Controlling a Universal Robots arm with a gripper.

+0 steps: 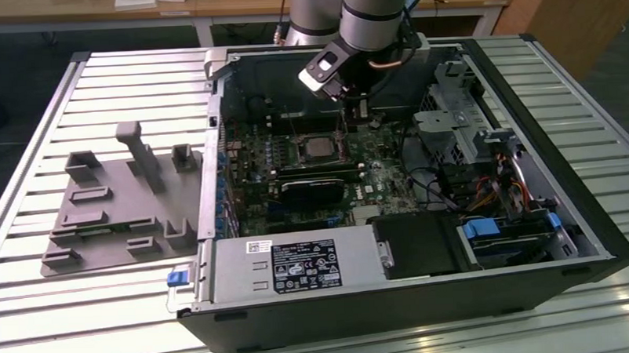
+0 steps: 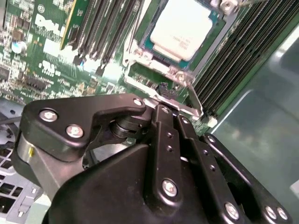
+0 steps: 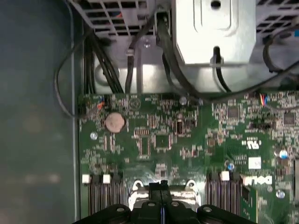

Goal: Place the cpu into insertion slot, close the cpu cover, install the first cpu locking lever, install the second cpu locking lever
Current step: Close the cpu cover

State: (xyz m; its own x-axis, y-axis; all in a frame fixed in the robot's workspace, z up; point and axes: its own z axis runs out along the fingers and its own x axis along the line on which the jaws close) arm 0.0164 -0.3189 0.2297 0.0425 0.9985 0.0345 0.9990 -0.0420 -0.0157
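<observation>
Pressed together at the edge of the cpu cover (image 2: 140,58), the fingers (image 2: 161,123) could slip sideways and scrape the cpu (image 2: 180,28) or motherboard (image 2: 46,60)

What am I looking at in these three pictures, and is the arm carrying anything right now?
One robot arm reaches into an open computer case lying on a slatted table. The exterior view watches from outside; both wrist views ride on the arm. The cpu already sits on the green motherboard, and the gripper hangs close beside it. It grips nothing. A grey moulded tray lies at the exterior view's left.
</observation>
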